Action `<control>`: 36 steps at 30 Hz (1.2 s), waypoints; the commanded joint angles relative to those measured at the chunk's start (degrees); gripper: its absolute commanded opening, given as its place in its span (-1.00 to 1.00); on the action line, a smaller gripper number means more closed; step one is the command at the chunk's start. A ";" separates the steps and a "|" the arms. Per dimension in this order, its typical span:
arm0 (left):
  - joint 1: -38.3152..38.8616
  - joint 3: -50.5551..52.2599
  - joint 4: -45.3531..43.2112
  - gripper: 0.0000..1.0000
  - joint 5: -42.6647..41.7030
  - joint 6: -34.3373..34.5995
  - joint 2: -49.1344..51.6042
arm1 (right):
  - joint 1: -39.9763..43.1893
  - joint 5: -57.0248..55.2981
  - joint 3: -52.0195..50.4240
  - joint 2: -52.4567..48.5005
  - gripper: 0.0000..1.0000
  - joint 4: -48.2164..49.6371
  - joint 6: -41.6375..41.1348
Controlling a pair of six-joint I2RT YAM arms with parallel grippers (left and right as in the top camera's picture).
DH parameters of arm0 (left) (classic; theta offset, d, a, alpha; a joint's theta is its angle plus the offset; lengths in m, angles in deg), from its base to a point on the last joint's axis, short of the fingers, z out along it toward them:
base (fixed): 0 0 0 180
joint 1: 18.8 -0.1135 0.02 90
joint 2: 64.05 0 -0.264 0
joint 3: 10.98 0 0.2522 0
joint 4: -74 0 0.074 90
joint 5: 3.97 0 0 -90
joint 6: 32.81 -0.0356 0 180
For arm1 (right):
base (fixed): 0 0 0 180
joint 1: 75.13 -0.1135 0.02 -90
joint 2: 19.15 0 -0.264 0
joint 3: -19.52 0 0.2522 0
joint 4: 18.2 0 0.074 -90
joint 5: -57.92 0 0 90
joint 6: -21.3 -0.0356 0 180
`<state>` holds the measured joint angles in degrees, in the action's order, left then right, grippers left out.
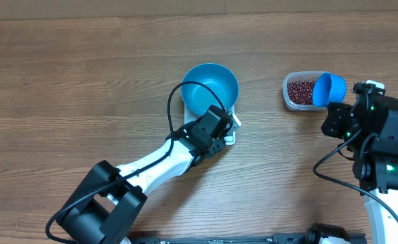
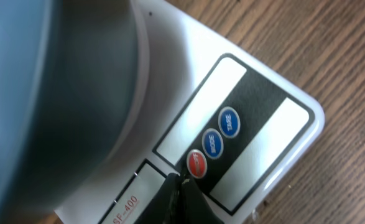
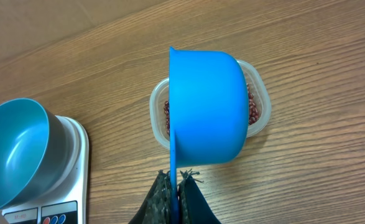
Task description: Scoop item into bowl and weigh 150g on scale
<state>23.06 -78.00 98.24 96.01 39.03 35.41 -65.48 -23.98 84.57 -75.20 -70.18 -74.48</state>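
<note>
Blue plastic fills the middle of my right wrist view. The right gripper [image 3: 176,182] is pinched fully shut on the thin handle of the scoop [image 3: 207,106], which stands on its side with its rim turned toward the scale [image 2: 291,118]. I see no beans [image 1: 299,90] inside it from here. Directly under the scoop sits the clear tub [image 1: 288,99] holding the beans, on the table [image 1: 63,81] to the right of the scale and well apart from it.

The left gripper [image 2: 181,188] is also closed with nothing in it. Its tips are down at the front of the scale, right at the edge of the red button [image 2: 196,163]. The bowl [image 1: 211,87] rests on the scale behind that panel and looks empty.

My read is that everything hinges on this line: the load has to travel from the tub leftward to the scale. The right arm is the one carrying the scoop, while the left arm lies across the near side of the scale, so I would keep the crossing high and toward the bowl's right rim.
</note>
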 commanded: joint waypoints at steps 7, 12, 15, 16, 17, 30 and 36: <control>-0.17 0.61 -2.95 -0.92 0.87 -1.14 0.57 | -0.33 -0.59 1.57 0.09 -0.93 0.42 -0.11; -0.17 0.61 -2.97 -0.91 0.50 -1.16 0.57 | -0.33 -0.59 1.57 0.04 -0.93 0.44 -0.11; -0.17 0.61 -3.04 -0.92 -0.46 -1.49 0.57 | -0.31 -0.59 1.57 0.04 -0.93 0.46 -0.11; -0.17 0.61 -3.04 -0.91 -1.25 -2.23 0.57 | -0.33 -0.59 1.57 0.04 -0.93 0.46 -0.11; -0.17 0.61 -3.04 -0.92 -1.84 -2.78 0.57 | -0.33 -0.59 1.57 0.04 -0.93 0.48 -0.11; -0.17 0.61 -4.00 -0.91 -2.27 -3.32 2.32 | -0.33 -0.57 1.57 0.04 -0.93 1.51 -0.11; -0.17 0.61 -4.68 -0.92 -2.08 -6.29 4.33 | -0.33 -0.57 1.57 0.04 -0.93 1.51 -0.11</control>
<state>23.06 -77.91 94.07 94.61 35.56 38.40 -65.48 -24.00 84.57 -75.20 -69.22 -74.46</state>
